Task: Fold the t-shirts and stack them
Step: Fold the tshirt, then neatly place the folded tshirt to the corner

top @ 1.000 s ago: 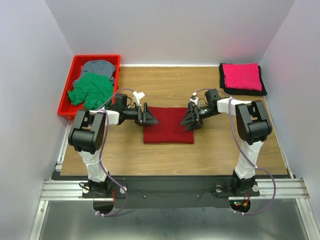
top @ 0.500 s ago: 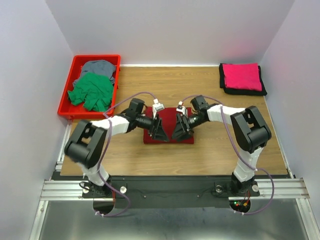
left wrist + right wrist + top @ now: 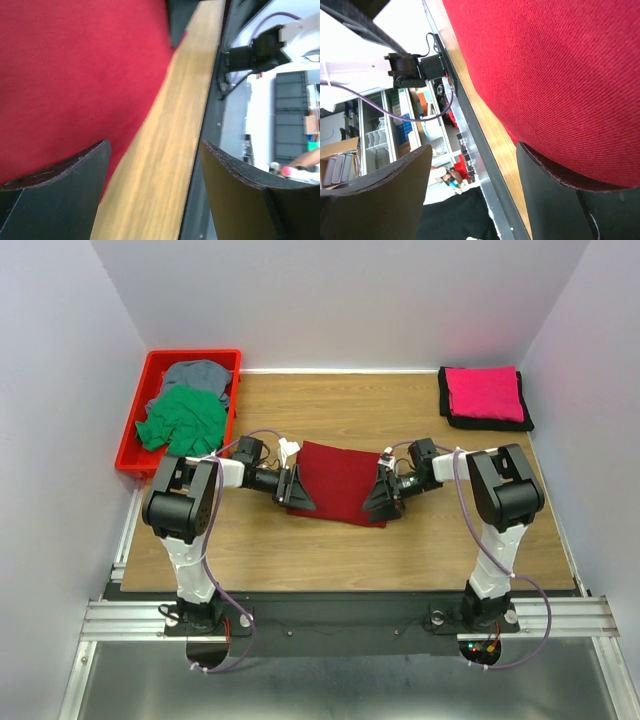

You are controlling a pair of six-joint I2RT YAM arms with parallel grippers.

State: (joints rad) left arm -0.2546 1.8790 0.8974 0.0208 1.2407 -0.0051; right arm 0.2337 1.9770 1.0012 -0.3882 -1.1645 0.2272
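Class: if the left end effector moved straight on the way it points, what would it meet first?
Probably the red t-shirt lying just ahead of the left end effector; beyond it, the right end effector. Depth unclear.

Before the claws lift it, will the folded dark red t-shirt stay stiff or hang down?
Probably floppy: the dark red t-shirt is soft knit cloth, so it would likely sag. It looks thin and flat, so probably light. Folded layers might slide open.
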